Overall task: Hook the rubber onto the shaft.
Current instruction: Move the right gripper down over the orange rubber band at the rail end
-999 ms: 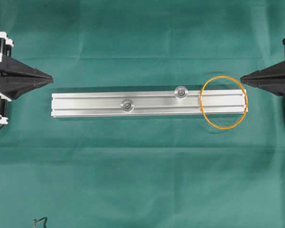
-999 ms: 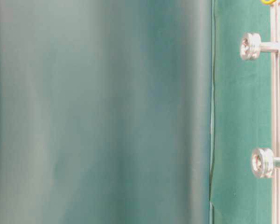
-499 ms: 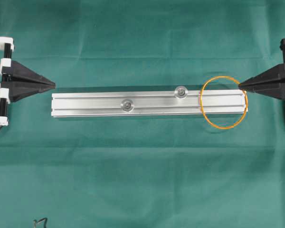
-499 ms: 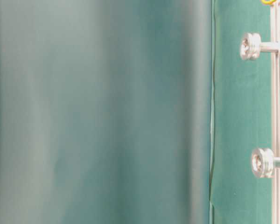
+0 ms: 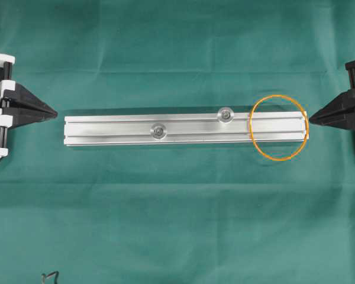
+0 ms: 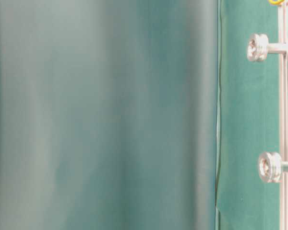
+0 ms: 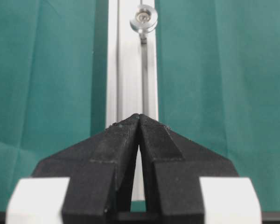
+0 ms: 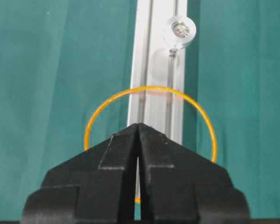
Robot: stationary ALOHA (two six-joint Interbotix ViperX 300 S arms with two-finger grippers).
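Overhead, your thin orange rubber loop (image 5: 278, 128) lies around the grooved silver aluminium rail (image 5: 112, 130)'s three-o'clock end, two round steel shafts (image 5: 225, 114) standing at its nine o'clock. Wrist views show your black left gripper (image 7: 139, 116) and right gripper (image 8: 137, 125) pinched together, empty.

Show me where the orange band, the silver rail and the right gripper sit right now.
orange band (image 5: 252, 135): overhead view, left arc crossing the rail.
silver rail (image 5: 106, 130): overhead view, bare left stretch.
right gripper (image 8: 137, 125): right wrist view, closed fingertips.
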